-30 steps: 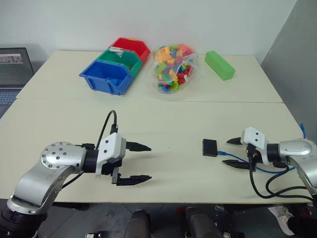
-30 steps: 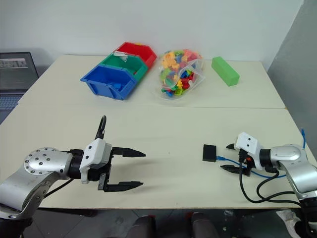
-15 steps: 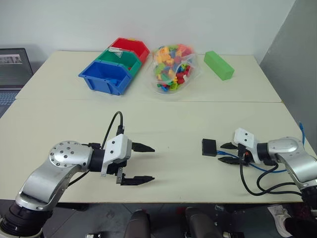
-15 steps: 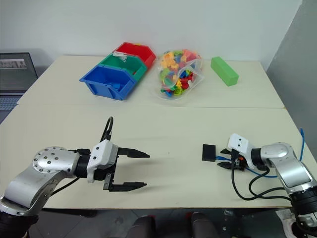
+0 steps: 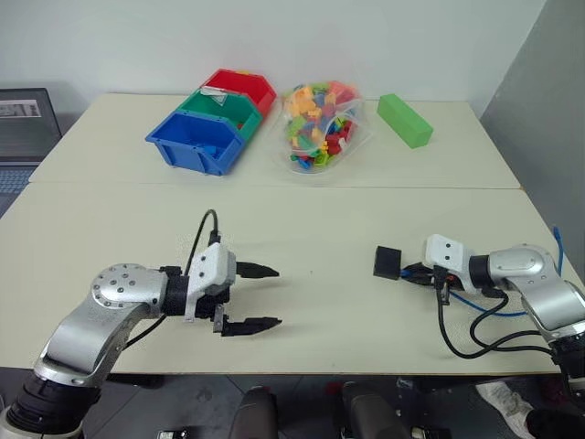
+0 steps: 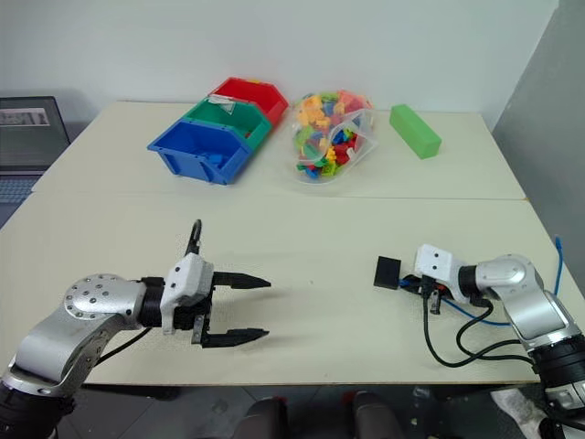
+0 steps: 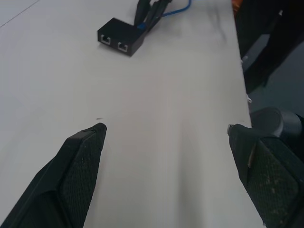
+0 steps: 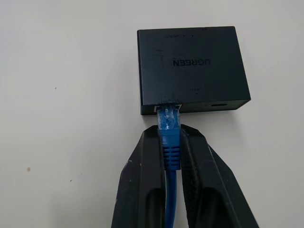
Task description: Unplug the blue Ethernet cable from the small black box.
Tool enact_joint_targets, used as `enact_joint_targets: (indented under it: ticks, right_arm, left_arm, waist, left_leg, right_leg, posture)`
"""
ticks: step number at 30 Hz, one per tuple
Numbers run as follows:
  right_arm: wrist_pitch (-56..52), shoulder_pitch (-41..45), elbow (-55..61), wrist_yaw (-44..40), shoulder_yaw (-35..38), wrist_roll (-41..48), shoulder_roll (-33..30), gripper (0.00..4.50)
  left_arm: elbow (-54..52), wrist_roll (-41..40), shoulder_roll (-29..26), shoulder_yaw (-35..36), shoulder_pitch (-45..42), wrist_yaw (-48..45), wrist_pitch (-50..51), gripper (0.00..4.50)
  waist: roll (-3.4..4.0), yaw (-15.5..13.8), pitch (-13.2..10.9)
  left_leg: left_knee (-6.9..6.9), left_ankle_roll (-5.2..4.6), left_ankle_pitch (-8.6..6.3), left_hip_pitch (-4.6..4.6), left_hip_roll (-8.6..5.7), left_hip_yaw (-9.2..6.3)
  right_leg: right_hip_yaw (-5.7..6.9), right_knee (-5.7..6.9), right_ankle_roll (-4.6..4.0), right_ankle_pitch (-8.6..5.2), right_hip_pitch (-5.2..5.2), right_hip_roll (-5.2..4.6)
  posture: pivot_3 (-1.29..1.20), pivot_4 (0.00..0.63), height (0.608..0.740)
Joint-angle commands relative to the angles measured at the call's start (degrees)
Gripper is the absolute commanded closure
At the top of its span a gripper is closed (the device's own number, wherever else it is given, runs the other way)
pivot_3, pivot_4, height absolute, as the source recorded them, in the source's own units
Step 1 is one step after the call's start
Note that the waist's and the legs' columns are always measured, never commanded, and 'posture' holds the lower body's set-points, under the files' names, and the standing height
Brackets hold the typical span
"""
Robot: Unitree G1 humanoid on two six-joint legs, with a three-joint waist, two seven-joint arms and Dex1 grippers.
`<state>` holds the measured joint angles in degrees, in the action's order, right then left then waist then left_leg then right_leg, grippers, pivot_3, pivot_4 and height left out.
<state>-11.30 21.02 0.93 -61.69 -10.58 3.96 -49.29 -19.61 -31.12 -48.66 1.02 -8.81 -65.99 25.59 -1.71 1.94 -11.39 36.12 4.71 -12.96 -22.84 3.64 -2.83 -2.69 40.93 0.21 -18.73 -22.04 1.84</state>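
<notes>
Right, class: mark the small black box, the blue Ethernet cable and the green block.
small black box [image 8: 192,66], right wrist view, on its top face.
blue Ethernet cable [image 8: 169,137], right wrist view, on the boot behind the plug.
green block [image 5: 405,121], left eye view, on its top face.

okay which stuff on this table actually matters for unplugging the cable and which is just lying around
Part of the job:
blue cable, plugged into the black box
right pincer, shut on the cable by its plug

Just lying about:
three bins
bag of toy bricks
green block
laptop
</notes>
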Motion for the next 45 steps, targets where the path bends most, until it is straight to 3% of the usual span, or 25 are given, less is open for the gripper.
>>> enact_joint_targets:
  ticks: [1,8,18,29,45]
  right_arm:
    - [6.5,2.6,5.9,3.7,1.0,-3.4,1.0,4.34]
    - [14.4,10.0,9.9,10.2,-5.0,-13.0,9.1,4.34]
    - [14.3,14.7,12.6,10.8,-7.7,-14.9,15.7,4.34]
    - [15.7,16.0,12.8,11.0,-8.5,-15.5,17.9,4.34]
    - [16.3,14.7,14.5,11.0,-8.5,-15.8,18.3,4.34]
  left_arm:
    - [2.5,-9.5,2.8,4.6,-3.4,3.3,9.5,0.13]
    - [9.8,-20.4,8.5,7.9,-13.6,9.8,23.5,0.13]
    - [12.1,-22.2,11.7,8.2,-18.5,13.1,27.2,0.13]
    - [15.2,-22.7,15.0,9.1,-21.9,13.9,28.3,0.13]
    - [16.0,-21.7,14.5,7.0,-22.6,10.3,29.1,3.6]
  waist:
    - [0.0,0.0,0.0]
    - [-0.01,0.0,0.0]
    - [-0.01,-0.1,0.0]
    - [-0.01,-0.1,0.0]
    - [-0.01,-0.1,0.0]
  left_leg:
    - [0.0,0.0,0.0,-0.01,0.0,-0.01]
    - [0.03,0.01,0.01,-0.04,0.0,-0.07]
    - [0.05,0.03,0.02,-0.08,-0.01,-0.1]
    - [0.05,0.05,0.03,-0.08,-0.01,-0.1]
    - [0.05,0.06,0.03,-0.08,-0.01,-0.1]
  right_leg:
    - [0.01,0.0,0.01,0.0,0.0,0.0]
    - [0.08,0.07,-0.02,0.01,-0.03,0.01]
    - [0.11,0.08,-0.29,0.17,-0.02,-0.02]
    - [0.11,0.08,-0.3,0.17,-0.02,-0.03]
    - [0.11,0.07,-0.3,0.17,-0.02,-0.03]
  posture:
    - [0.0,0.15,0.74]
    - [0.0,0.15,0.74]
    - [0.0,0.15,0.74]
    - [0.0,0.15,0.74]
    - [0.0,0.15,0.74]
